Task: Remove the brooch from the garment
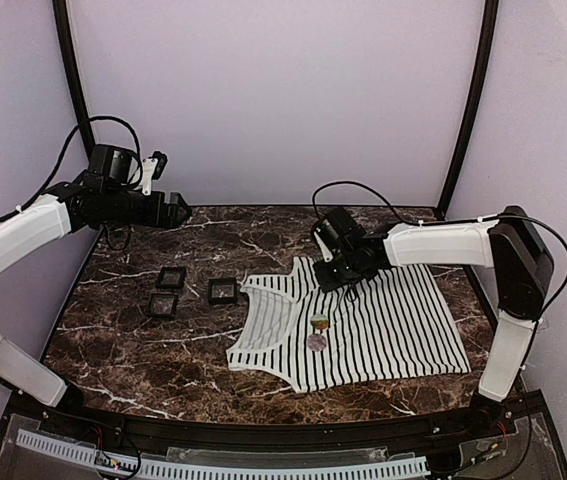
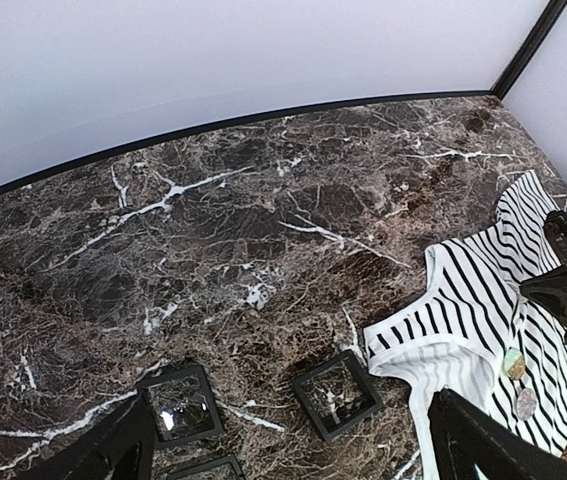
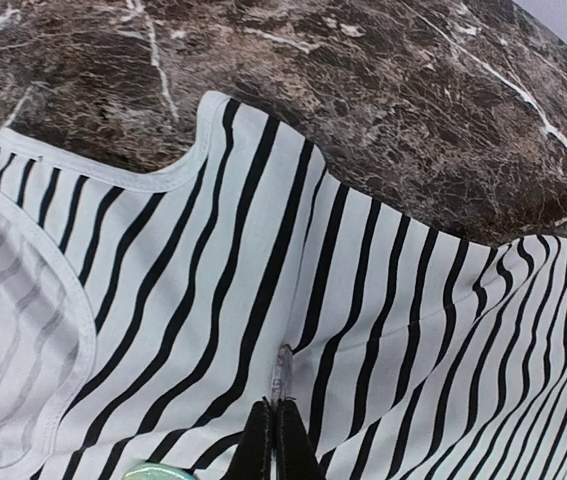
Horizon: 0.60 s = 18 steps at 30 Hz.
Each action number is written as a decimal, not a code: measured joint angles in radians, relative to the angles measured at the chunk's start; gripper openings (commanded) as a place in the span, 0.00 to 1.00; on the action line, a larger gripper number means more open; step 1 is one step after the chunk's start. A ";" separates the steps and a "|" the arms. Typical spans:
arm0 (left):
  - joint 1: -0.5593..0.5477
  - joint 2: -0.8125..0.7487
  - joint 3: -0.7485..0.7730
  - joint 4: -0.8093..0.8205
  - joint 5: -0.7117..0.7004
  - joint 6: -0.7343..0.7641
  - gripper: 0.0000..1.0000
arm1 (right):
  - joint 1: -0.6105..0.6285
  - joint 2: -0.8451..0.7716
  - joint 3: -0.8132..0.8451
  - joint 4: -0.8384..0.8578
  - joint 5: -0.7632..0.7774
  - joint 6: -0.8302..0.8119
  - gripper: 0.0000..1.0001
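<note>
1. Nearest to the top camera was the near edge of the bench (image 1: 113, 340), where both arms were bolted.
2. On the far left, the left gripper (image 1: 185, 210) hovered high above the bench. Its fingers (image 2: 103, 455) were spread wide and held nothing.
3. Three small black boxes (image 1: 171, 278) (image 1: 163, 305) (image 1: 222, 291) lay open on the bench, just left of the garment. Their insides looked glossy. I saw no brooch in them, but I could not tell whether something else was inside.
4. The brooch (image 1: 318, 322) sat on the left half of the garment (image 1: 383, 320), below the neckline. It was a small greenish piece with a pale round piece (image 1: 316, 342) just under it. I could not tell whether these were one item or two.
5. The garment lay flat in the middle and right of the bench.
6. I judged the cloth soft, light and limp, so it would probably rise together with the brooch unless it was pinned down close beside it.
7. The brooch looked small, hard and perhaps delicate, and I judged its edge the best place to take it.
8. The right gripper (image 1: 348, 283) rested on the cloth near the neckline, a little above the brooch. Its fingers (image 3: 258, 445) were closed together, and a thin ridge of cloth rose at the tips. I could not tell whether cloth was truly caught.
</note>
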<state>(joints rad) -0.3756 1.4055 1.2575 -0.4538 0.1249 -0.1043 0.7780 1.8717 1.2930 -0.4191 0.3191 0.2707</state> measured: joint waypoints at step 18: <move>-0.023 0.000 -0.024 0.030 0.191 -0.011 0.95 | -0.020 -0.134 -0.189 0.187 -0.599 -0.027 0.00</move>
<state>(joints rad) -0.3981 1.4055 1.2335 -0.4240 0.3157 -0.1154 0.7578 1.7378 1.1042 -0.2321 -0.2794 0.2432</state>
